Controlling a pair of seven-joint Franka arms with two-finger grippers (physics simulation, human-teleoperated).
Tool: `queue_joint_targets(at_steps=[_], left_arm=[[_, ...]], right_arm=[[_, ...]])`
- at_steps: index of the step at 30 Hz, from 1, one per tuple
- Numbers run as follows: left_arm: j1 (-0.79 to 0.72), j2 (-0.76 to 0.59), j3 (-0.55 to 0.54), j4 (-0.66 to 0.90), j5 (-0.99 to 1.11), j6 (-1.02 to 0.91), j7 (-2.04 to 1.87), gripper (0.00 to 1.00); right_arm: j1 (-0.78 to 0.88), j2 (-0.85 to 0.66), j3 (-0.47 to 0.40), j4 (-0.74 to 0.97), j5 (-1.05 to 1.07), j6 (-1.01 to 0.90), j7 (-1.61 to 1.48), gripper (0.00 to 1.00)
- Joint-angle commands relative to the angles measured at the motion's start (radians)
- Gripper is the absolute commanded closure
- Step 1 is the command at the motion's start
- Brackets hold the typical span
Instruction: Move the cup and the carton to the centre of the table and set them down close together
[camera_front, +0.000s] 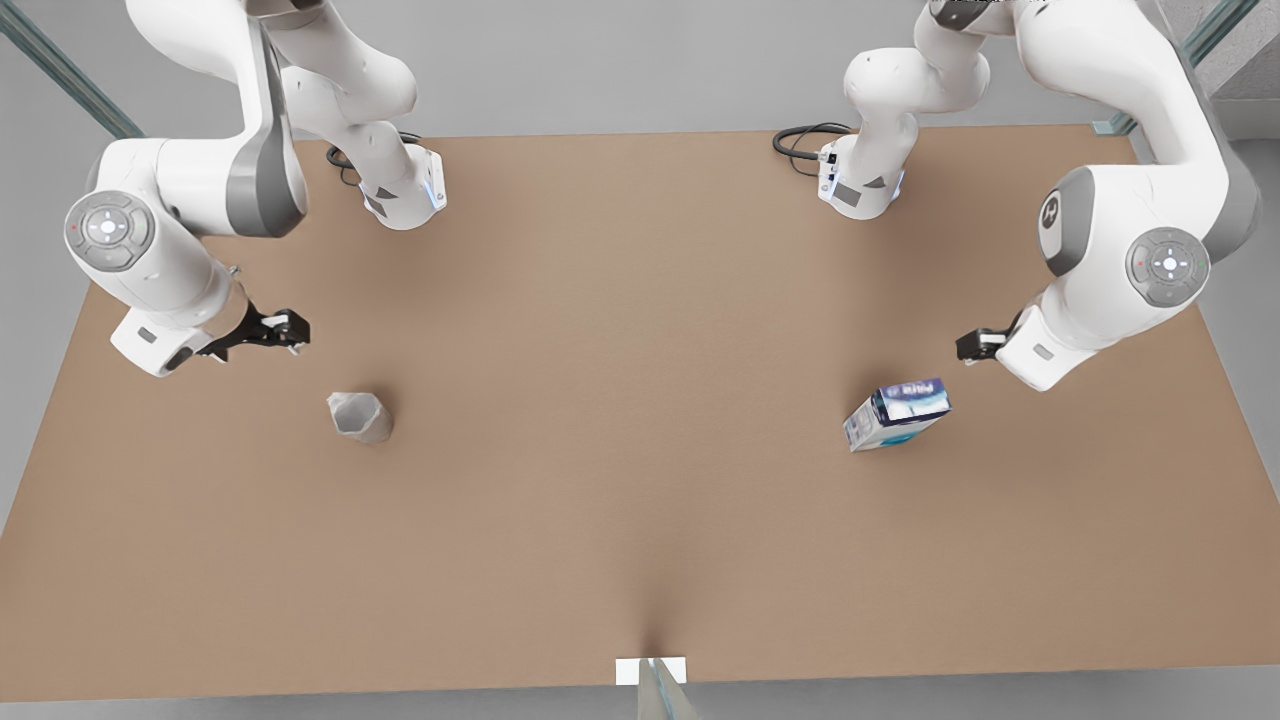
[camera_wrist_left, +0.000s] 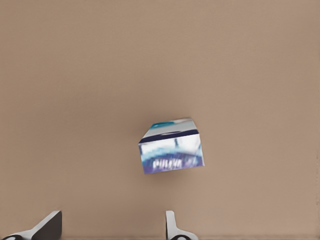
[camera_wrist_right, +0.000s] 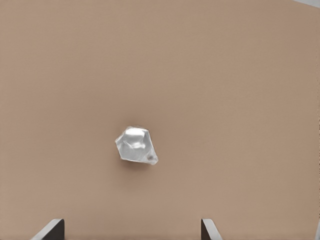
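Front view first: cup (camera_front: 360, 417) at about 8 o'clock on the surface (camera_front: 620, 400), carton (camera_front: 897, 413) at about 4 o'clock, well apart. Right pincer (camera_front: 292, 328) hangs nearer the cup, left pincer (camera_front: 972, 344) nearer the carton.

Left wrist view: carton (camera_wrist_left: 171, 145) ahead of parted, empty fingers (camera_wrist_left: 172, 226).

Right wrist view: cup (camera_wrist_right: 135, 145) ahead, fingers (camera_wrist_right: 50, 230) wide apart, empty.
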Motion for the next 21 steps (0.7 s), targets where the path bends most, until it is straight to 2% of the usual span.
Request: queue_joint_targets(at_steps=[1, 3, 6, 9, 14, 21], left_arm=[[0.001, 0.0, 0.0, 0.002, -0.01, -0.006, -0.006, 0.0], [-0.012, 0.0, -0.006, 0.002, -0.011, -0.006, -0.007, 0.0], [-0.021, 0.001, -0.006, 0.002, -0.002, 0.003, -0.013, 0.0], [-0.023, 0.029, -0.006, 0.009, -0.002, 0.009, -0.013, 0.0], [-0.016, 0.064, -0.005, 0.049, 0.001, 0.014, -0.01, 0.0], [0.023, 0.075, 0.009, 0.062, 0.001, 0.032, -0.013, 0.0]], right_arm=[[0.005, 0.003, 0.0, 0.0, 0.0, 0.0, 0.0, 0.0], [0.011, 0.064, 0.0, 0.003, 0.0, 0.006, 0.031, 0.0], [0.002, 0.192, 0.0, -0.054, 0.112, 0.026, 0.328, 0.0], [-0.013, 0.181, 0.0, -0.252, 0.172, 0.235, 0.498, 0.0], [-0.006, 0.198, 0.0, -0.338, 0.257, 0.353, 0.523, 0.0], [-0.039, 0.29, -0.002, -0.335, 0.292, 0.442, 0.522, 0.0]])
